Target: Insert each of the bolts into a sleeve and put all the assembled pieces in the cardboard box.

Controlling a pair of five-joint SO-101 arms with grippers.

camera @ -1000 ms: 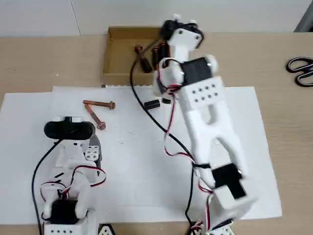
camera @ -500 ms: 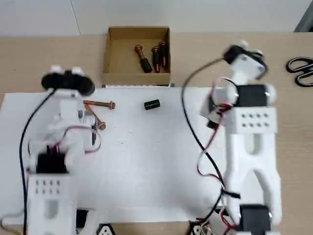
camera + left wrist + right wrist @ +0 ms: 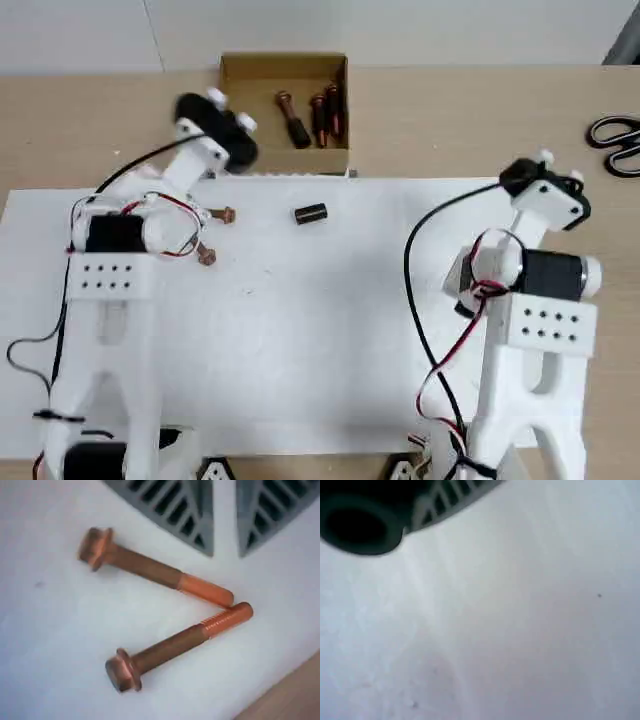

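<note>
At the left, our left arm [image 3: 110, 270] stretches out over the two loose bolts. The left tool [image 3: 225, 547] hangs just above them with its two ribbed halves apart and nothing between them. The bolts make a shallow V: the first copper bolt [image 3: 150, 569] and the second copper bolt [image 3: 175, 645] bring their threaded ends almost together right beside the tool's tips, while their flanged heads splay away from it. We judge that the coming grasp turns on this. Each long axis runs slantwise to the tool's opening and the near ends crowd each other, so we would turn the wrist across one shank and close on its middle, clear of its neighbour, or risk nudging both.

To the right of the bolts the black sleeve [image 3: 311, 213] lies alone on its side, between the two arms and somewhat nearer the left one. Beyond it, the cardboard box [image 3: 235, 115] already holds three assembled pieces [image 3: 318, 118] in its right half.

Farther right, the right arm [image 3: 535, 310] stands over the paper's right part, well apart from the bolts. Whether the right tool [image 3: 462, 284] is apart or together we cannot tell.

Bolts and sleeve rest on a sheet of white paper [image 3: 300, 340] spread on the pale wooden surface [image 3: 450, 120], with scissors [image 3: 615, 140] at its far right edge and a plain pale band behind
</note>
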